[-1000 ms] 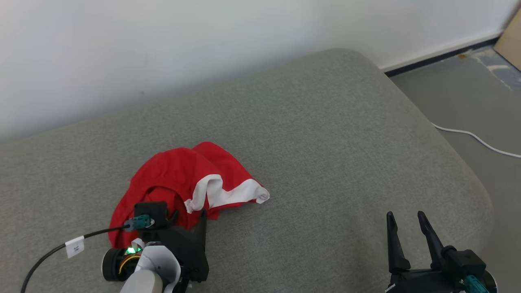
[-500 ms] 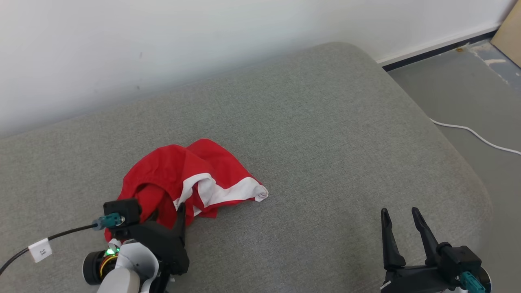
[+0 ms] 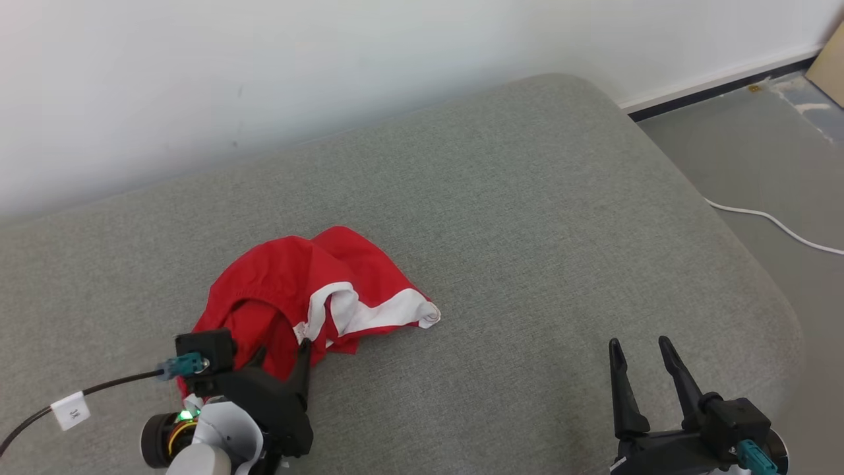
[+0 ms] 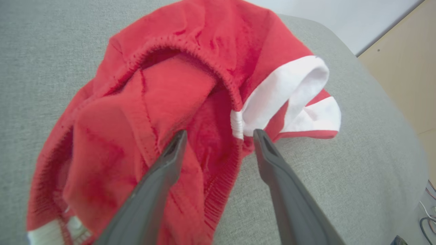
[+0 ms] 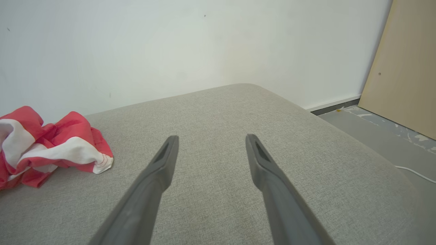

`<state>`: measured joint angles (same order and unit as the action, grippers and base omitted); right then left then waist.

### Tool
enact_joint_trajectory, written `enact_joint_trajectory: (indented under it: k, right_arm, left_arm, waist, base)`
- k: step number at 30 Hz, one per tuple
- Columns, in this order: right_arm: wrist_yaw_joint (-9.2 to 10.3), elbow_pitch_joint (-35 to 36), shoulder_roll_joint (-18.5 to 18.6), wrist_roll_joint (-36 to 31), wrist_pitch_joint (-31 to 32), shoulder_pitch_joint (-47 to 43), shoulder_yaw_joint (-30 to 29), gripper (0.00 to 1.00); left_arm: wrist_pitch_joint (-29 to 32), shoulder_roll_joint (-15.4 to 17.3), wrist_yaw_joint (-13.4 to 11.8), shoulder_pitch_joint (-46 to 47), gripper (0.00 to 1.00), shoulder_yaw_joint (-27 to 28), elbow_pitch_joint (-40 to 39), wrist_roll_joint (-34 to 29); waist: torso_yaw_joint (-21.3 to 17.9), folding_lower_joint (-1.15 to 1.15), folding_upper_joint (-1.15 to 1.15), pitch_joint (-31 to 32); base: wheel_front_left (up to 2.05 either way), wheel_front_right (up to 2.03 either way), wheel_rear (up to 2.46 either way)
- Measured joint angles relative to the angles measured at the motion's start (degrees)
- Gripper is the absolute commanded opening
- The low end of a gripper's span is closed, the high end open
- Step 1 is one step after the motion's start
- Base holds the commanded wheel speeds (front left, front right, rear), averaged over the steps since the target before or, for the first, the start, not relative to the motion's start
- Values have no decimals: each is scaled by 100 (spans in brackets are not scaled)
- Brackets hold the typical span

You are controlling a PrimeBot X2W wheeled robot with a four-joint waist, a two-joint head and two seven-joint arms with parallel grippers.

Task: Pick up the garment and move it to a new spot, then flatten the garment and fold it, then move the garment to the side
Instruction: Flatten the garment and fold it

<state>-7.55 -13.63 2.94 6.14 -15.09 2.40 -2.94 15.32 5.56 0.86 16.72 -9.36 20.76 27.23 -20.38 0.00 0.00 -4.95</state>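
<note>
Pickup step: the left gripper [image 4: 220, 133], jaws released, hangs over the crumpled red garment [image 4: 190, 68] — next, likely pinch a fold.

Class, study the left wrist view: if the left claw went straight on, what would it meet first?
The red garment: the open left claw points straight into its crumpled folds; how near is unclear.
</note>
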Motion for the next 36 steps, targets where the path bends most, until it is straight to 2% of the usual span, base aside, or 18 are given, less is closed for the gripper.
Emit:
enact_joint_trajectory:
  k: [5,9,11,19,30,32,34,35,36]
  right_arm:
    - [0,-7,-1,-3,0,5,37,100]
    - [0,-11,-1,-13,-1,5,36,100]
    - [0,-10,0,-16,-1,6,35,100]
    - [0,10,-1,-18,-1,-6,-9,100]
    - [0,4,0,10,-1,36,51,100]
    - [0,5,-1,22,-1,66,70,100]
    - [0,5,-2,38,-1,84,65,100]
    - [0,3,-1,43,-1,85,60,100]
    - [0,2,0,45,-1,86,62,100]
  left_arm:
    - [-64,-43,-36,136,100,-76,220,-41]
    - [-167,-19,-198,220,100,-47,394,-105]
    - [-197,15,-223,236,95,-33,443,-126]
    - [-203,80,-194,201,100,67,403,11]
    - [-155,96,-185,281,100,-46,398,48]
    - [-155,77,-159,354,96,-112,504,16]
    - [-169,55,-138,419,87,-159,598,14]
    - [-199,46,-137,454,71,-175,654,9]
    - [-220,38,-137,485,49,-185,695,8]
  waist:
    - [-100,0,0,5]
    - [-178,0,0,6]
    - [-203,0,0,9]
    - [-170,0,0,12]
    - [-56,-1,0,-59]
    - [-76,-1,0,-79]
    - [-105,-1,0,-99]
    - [-120,-1,0,-109]
    - [-135,-1,0,-119]
  base:
    - [0,0,0]
    - [0,0,0]
    - [0,0,0]
    - [0,0,0]
    - [0,0,0]
    - [0,0,0]
    - [0,0,0]
    - [0,0,0]
    - [0,0,0]
